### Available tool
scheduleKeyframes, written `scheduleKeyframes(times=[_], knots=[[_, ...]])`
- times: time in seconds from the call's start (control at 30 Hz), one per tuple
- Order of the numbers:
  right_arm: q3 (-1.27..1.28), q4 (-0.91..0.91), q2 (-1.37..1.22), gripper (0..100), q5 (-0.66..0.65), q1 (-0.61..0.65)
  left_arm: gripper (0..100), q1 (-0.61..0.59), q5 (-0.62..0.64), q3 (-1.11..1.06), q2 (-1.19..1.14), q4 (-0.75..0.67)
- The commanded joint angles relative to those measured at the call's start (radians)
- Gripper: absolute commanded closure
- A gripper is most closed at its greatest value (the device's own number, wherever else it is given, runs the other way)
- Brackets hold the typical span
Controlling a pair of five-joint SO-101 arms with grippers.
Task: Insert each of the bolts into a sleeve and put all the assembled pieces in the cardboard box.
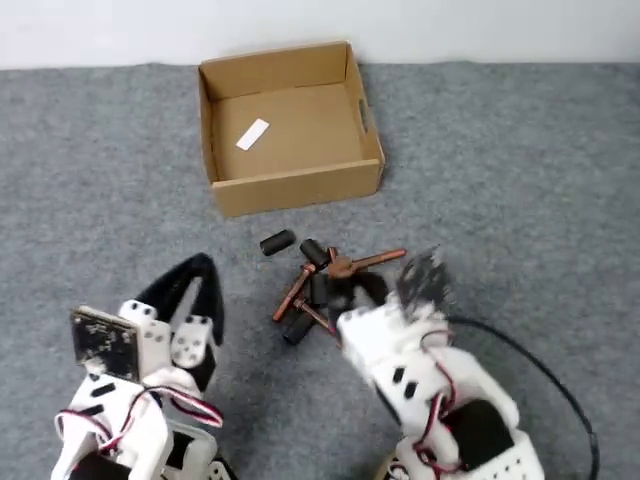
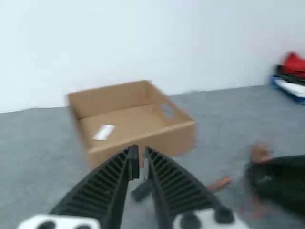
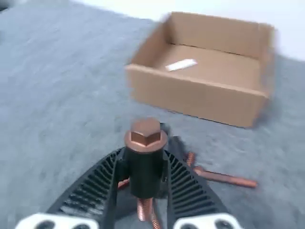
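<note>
The open cardboard box (image 1: 290, 190) stands at the back of the grey carpet, with a white label (image 1: 252, 133) on its floor. In front of it lies a pile of copper bolts (image 1: 375, 260) and black sleeves (image 1: 277, 242). My right gripper (image 1: 348, 292) is over the pile. In its wrist view the right gripper (image 3: 143, 167) is shut on a black sleeve (image 3: 143, 174) with a bolt through it, the hex head (image 3: 145, 134) on top. My left gripper (image 1: 200, 265) sits left of the pile, shut and holding nothing (image 2: 139, 155).
The box (image 2: 157, 140) faces the left gripper, and a loose sleeve (image 2: 141, 191) lies just ahead of it. A loose bolt (image 3: 228, 179) lies between the right gripper and the box (image 3: 200, 98). A black cable (image 1: 540, 365) curves off the right arm.
</note>
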State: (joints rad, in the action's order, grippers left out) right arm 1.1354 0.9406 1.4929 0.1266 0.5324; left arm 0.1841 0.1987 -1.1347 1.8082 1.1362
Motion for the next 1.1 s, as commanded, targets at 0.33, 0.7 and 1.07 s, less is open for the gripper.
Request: scheduleKeyframes(times=[0.33,0.7,1.07], knots=[[-0.717,-0.042,-0.817,99.1,0.052,-0.074,100,-0.336,-0.130,-0.453,0.002,-0.044],[-1.073,-0.343,-1.339,99.1,-0.140,-0.090,100,-0.338,-0.127,-0.549,-0.003,-0.114],[-1.243,-0.598,-1.719,99.0,-0.344,-0.088,100,-0.339,-0.126,-0.549,-0.003,-0.129]])
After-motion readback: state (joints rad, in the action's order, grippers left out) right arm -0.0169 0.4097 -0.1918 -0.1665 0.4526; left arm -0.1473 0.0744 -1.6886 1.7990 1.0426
